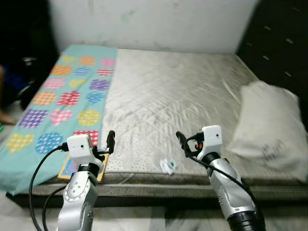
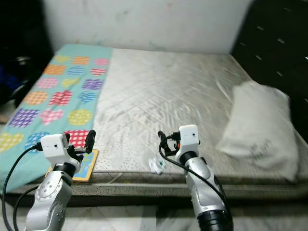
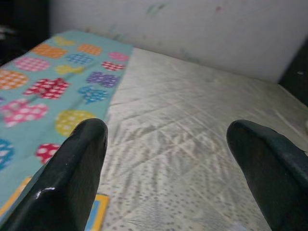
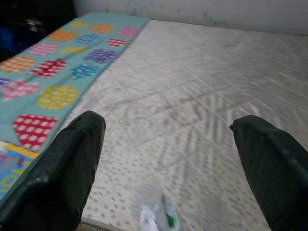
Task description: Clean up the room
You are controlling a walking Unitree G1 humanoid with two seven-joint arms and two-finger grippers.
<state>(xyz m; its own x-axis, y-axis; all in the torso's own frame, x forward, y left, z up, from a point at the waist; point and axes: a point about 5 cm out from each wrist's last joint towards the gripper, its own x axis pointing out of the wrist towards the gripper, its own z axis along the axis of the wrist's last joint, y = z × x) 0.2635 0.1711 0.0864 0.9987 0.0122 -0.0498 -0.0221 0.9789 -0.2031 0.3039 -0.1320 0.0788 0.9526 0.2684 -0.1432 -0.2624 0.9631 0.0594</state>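
Note:
A small white and green wrapper [image 1: 168, 166] lies on the grey mattress [image 1: 178, 91] near its front edge, seen too in the right wrist view as the wrapper [image 4: 159, 219]. A flat book with a yellow border [image 1: 67, 169] rests at the front left corner on the teal patterned blanket [image 1: 62, 96]. My left gripper [image 1: 108, 146] hovers open just right of the book, nothing between its fingers [image 3: 72, 178]. My right gripper [image 1: 186, 146] is open too, above and slightly right of the wrapper, its fingers [image 4: 67, 168] empty.
A white pillow [image 1: 269, 125] lies on the right side of the mattress. A dark padded panel [image 1: 279, 48] stands along the right, a white wall [image 1: 154, 19] behind the bed. The area left of the bed is dark and cluttered. Pale floor [image 1: 144, 219] runs along the bed's front edge.

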